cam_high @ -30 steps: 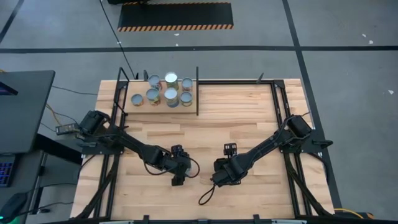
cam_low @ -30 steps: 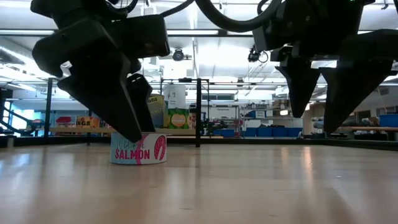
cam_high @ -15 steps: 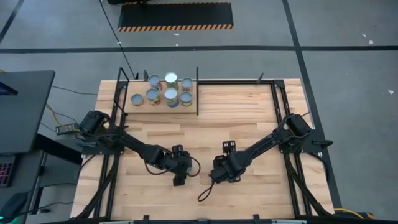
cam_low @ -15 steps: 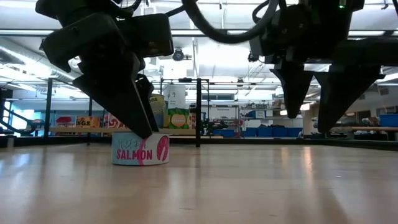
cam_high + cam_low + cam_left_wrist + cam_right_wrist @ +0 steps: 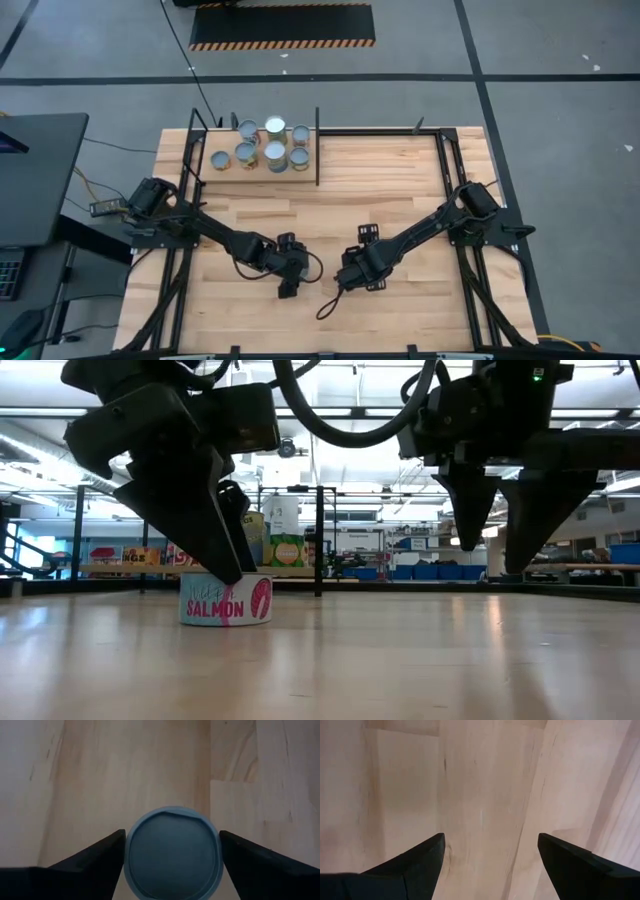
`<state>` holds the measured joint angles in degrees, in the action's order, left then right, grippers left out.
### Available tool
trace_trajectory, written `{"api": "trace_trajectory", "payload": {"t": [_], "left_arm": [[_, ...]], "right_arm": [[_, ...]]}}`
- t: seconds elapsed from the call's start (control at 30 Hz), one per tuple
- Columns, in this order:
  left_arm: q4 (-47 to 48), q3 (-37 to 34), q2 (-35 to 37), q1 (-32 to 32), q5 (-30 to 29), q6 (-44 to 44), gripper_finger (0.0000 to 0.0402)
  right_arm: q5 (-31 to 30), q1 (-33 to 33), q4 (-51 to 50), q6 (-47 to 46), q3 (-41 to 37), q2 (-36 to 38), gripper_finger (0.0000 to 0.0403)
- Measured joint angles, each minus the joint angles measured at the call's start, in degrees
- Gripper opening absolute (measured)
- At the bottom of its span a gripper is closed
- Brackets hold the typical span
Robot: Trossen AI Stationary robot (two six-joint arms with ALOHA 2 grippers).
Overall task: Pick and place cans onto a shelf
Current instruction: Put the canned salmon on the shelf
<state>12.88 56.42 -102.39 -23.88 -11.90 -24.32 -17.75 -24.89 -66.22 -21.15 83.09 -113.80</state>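
— Inspector: What text do you read on the can [image 5: 226,601] below your left gripper [image 5: 215,555]?

— Arm: The word "SALMON" in pink capitals runs across its white side label, with a pink fish shape at the label's end. A smaller line above it is not legible to me.

— Inspector: Anything else?

— Arm: The labels on the cans on the shelf [image 5: 318,540] behind are too small to read, and so are the signs in the room.
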Motion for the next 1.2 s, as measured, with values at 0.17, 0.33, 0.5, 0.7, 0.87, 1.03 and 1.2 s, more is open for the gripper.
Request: {"api": "trace_trajectory", "payload": {"t": [0.17,0.33,0.5,0.7,0.87,1.03,1.2], "left_arm": [[0.3,0.0,0.0,0.0,2.1,-3.5,0.0316],[0.4,-0.1,-0.1,0.3,4.3,-5.8,0.0316],[0.3,-0.1,-0.1,0.3,4.4,-5.5,0.0317],[-0.5,-0.1,-0.2,-0.2,1.6,2.0,0.0309],[-0.3,-0.1,-0.2,-0.2,1.4,-0.3,0.03],[0.7,-0.4,-0.5,-0.4,1.8,-0.4,0.034],[0.7,-0.3,-0.4,-0.5,1.2,2.7,0.0355]], "right_arm": [[1.3,0.0,0.0,-0.1,0.0,0.0,0.0327],[1.4,0.0,0.0,-0.3,0.0,0.0,0.0327],[1.4,0.0,0.1,-0.3,0.0,0.0,0.0327],[1.4,0.0,0.1,-0.3,0.0,0.0,0.0327],[1.4,-0.1,0.1,-0.6,0.0,0.0,0.0327],[1.4,-0.1,0.0,-1.5,0.0,0.0,0.0327],[1.4,-0.2,-0.1,-1.6,0.0,0.0,0.0327]]}}
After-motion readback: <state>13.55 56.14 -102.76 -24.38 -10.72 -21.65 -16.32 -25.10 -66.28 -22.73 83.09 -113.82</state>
